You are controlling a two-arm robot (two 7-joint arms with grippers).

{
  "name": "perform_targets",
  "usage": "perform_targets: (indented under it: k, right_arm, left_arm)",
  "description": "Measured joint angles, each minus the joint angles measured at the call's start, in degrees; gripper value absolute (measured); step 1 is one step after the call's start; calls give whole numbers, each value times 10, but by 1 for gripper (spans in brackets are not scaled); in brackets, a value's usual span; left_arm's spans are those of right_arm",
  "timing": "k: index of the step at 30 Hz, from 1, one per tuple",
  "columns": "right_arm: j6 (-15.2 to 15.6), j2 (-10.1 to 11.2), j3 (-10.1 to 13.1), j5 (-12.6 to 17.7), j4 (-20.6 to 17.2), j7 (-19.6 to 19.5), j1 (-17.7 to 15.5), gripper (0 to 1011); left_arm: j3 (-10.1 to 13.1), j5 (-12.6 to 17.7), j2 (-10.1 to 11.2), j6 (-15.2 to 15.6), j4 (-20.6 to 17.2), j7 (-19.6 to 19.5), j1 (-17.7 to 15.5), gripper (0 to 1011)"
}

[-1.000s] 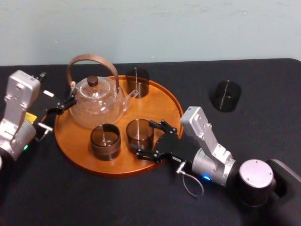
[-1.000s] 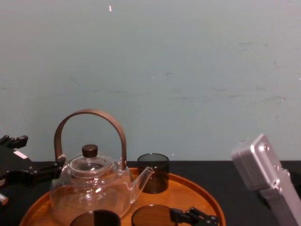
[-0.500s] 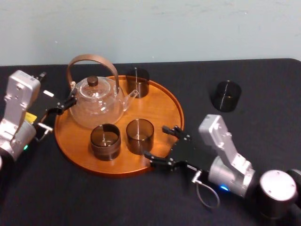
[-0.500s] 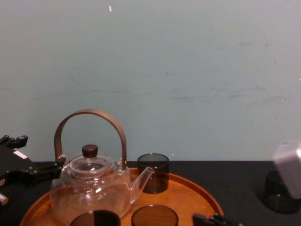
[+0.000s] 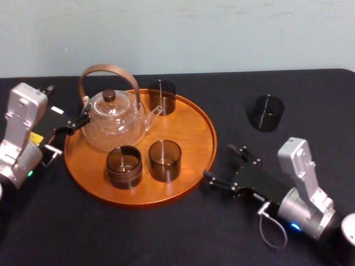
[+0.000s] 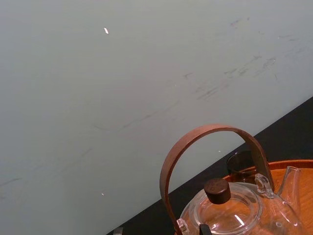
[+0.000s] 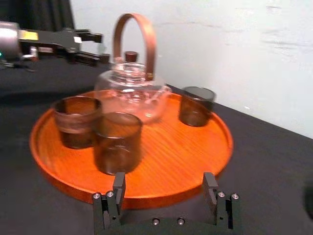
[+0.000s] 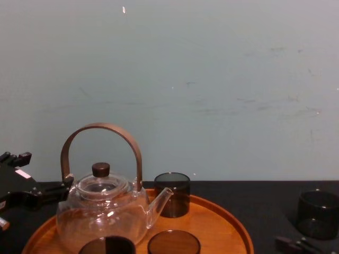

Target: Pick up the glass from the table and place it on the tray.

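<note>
Your right gripper [image 5: 220, 164] sits low over the table [image 5: 138, 233], just off the tray [image 5: 191, 127] at its near-right rim. Its jaws are spread wide and hold nothing; the right wrist view shows both fingers apart with the rim just ahead of them. The dark glass [image 5: 266, 112] stands upright on the table, well to the right of the tray and farther back than the gripper, touching neither. On the tray you have a glass teapot [image 5: 113, 124] with a brown hoop handle, a back glass [image 5: 162, 97] by the spout, a front glass [image 5: 165, 160] and a banded glass [image 5: 123, 166] beside it. Your left gripper [image 5: 77, 123] is at the tray's left edge, close to the teapot; it is open.
</note>
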Motion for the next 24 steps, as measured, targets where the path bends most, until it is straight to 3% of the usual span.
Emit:
perform_targets:
  k: [16, 24]
  right_arm:
    - [-1, 17, 78, -3, -7, -42, -21, 1002]
    - [7, 15, 111, -2, 14, -52, -17, 1002]
  left_arm:
    - [0, 0, 0, 0, 0, 0, 0, 1009]
    - [0, 0, 0, 0, 0, 0, 0, 1010]
